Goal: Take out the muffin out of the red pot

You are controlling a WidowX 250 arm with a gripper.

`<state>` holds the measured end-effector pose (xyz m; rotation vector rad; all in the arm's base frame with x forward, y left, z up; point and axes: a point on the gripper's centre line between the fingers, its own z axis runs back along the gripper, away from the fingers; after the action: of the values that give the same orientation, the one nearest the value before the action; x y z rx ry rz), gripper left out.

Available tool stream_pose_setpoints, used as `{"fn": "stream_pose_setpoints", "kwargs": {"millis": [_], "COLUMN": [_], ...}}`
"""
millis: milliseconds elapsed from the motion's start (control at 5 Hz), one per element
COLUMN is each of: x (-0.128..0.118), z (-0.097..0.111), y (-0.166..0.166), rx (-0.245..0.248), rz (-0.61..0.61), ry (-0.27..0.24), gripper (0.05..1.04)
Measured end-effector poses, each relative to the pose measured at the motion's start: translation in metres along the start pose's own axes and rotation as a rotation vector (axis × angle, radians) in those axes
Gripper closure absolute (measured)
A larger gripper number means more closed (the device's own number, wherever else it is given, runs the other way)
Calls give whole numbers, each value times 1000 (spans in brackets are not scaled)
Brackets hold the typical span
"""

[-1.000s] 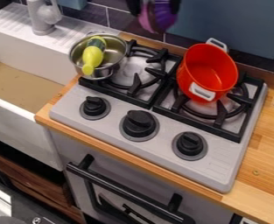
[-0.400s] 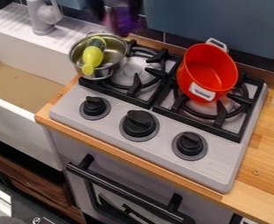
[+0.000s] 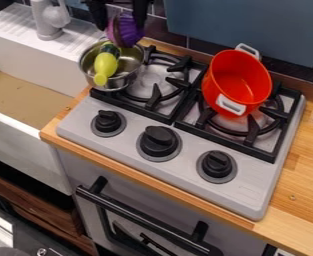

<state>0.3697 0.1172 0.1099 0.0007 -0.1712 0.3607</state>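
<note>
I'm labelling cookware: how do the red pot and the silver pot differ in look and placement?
The red pot is glossy orange-red, while the silver pot is shiny metal. The red pot stands over the right burner; the silver pot sits at the outer side of the left burner. Both are open-topped.

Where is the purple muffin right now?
The muffin is at the camera view's upper left, between the fingers of the claw, by the metal pot's far rim.
</note>
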Motion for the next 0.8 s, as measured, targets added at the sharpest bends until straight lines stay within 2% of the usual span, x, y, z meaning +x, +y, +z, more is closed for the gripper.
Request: {"fn": "stream_pose_setpoints", "kwargs": {"millis": [200,400,600,800], "x": [1,-1,-4,-2], "z": [-2,-2,-2,3], "y": [1,1,1,-1], "rx": [8,10,13,10], "rz": [1,2,-3,14], "ry": [-5,10,27,29], "gripper": [216,176,85,85]}}
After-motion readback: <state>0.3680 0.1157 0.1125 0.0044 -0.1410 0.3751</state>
